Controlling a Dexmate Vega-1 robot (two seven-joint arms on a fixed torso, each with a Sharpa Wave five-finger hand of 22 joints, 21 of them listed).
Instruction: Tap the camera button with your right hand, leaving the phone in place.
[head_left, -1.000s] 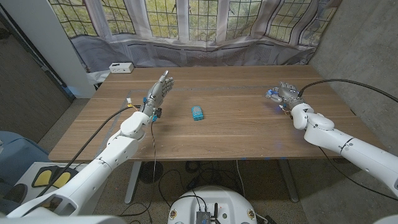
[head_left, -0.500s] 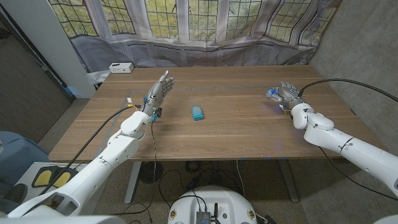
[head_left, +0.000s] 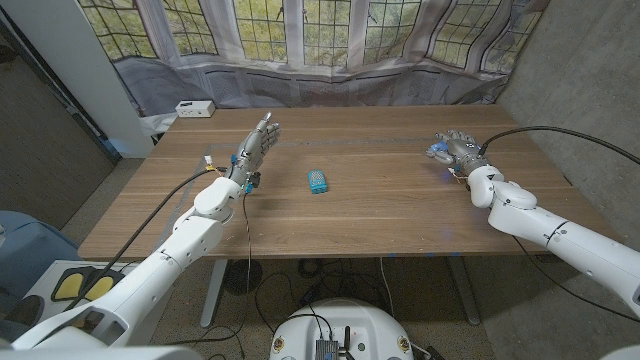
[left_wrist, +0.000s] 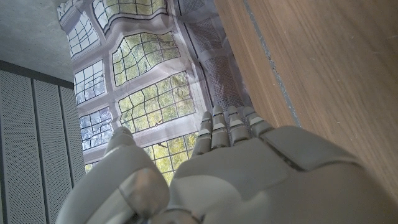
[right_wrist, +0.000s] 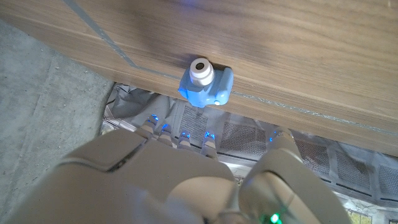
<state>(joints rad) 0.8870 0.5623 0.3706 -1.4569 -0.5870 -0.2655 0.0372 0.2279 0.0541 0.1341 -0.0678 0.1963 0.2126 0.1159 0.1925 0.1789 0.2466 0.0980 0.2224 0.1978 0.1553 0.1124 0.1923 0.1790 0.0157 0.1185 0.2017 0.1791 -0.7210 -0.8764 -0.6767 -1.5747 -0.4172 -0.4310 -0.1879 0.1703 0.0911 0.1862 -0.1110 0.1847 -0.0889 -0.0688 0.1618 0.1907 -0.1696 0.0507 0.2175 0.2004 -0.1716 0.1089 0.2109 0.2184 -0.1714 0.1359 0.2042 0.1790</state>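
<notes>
Step in hand: approach, tap not yet made. Your right hand (head_left: 457, 148) hovers at the table's (head_left: 400, 215) far right, fingers spread apart, holding nothing, just beside the small blue toy camera (right_wrist: 206, 83) w/ white button. Phone (head_left: 317, 181), teal, lies mid-table, well apart from both hands. Left hand (head_left: 253, 150) stands upright, fingers straight, empty. Next: bring one fingertip down on the button, light press, w/o nudging anything. Keep clear of the phone.

I'm seeing my right hand (right_wrist: 186, 180) from behind, fingers reaching twd a small blue toy camera (right_wrist: 206, 85) w/ white lens, sitting on the wooden table (right_wrist: 298, 43), apart from fingertips.
</notes>
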